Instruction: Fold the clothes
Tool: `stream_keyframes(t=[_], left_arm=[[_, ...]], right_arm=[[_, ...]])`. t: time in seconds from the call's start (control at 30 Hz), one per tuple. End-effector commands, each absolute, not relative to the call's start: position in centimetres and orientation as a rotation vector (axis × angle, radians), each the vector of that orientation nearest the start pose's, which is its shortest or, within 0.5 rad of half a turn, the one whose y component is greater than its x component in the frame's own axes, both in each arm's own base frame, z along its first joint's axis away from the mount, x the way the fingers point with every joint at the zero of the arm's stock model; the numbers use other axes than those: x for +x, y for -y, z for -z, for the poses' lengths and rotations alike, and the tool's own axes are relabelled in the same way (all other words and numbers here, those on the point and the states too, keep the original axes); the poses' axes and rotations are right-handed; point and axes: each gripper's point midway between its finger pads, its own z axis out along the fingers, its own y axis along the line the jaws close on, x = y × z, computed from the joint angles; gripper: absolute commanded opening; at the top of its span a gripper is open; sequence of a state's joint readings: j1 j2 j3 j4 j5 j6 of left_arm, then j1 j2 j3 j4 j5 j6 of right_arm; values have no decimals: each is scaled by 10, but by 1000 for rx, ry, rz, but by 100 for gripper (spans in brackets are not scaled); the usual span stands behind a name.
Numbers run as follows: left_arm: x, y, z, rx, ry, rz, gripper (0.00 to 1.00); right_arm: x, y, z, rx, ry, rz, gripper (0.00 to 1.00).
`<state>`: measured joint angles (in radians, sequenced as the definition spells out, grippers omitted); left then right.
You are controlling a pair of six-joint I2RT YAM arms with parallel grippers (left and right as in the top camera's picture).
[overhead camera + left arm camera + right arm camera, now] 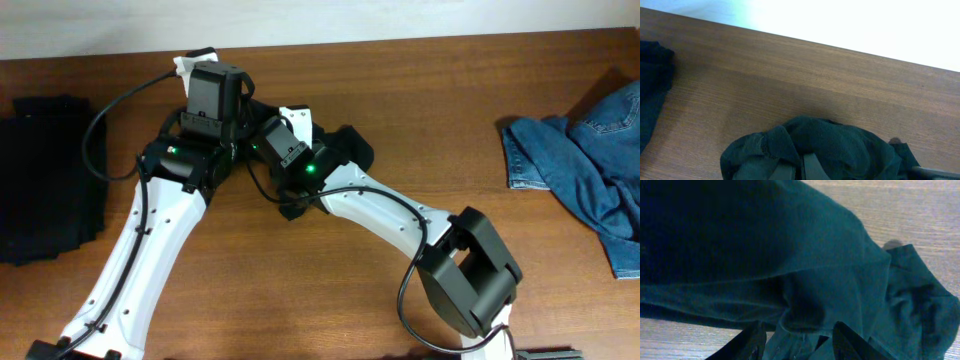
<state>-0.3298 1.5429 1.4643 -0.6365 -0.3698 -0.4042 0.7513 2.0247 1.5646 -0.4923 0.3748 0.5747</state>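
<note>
Cloth first: a folded black stack (45, 180) lies far left. At centre our left gripper (802, 167) is pinched tight on a bunched black garment (840, 142). Our right gripper (800, 337) stands parted, gripping nothing (cloth merely slack between its fingers). Lifting one-handed, we risk a twisted, crumpled fold. Jeans (590, 150) lie far right.

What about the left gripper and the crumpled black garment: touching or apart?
Touching. In the left wrist view the left gripper pinches the black garment.
</note>
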Motion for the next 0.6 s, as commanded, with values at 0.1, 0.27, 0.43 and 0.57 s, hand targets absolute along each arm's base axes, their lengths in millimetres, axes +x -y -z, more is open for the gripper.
stream_keyframes(t=[0.1, 0.27, 0.43, 0.57], left_arm=[[430, 88, -277, -248, -2193, 8, 1], [430, 88, -277, -248, -2193, 8, 2], [430, 88, -277, -248, -2193, 7, 2], [430, 88, -277, -248, -2193, 8, 1]], right_arm=[[427, -309, -87, -52, -2447, -101, 50], [428, -306, -87, -46, -2441, -84, 46], [429, -296, -88, -35, -2430, -14, 22], [430, -293, -87, -34, -2429, 5, 8]])
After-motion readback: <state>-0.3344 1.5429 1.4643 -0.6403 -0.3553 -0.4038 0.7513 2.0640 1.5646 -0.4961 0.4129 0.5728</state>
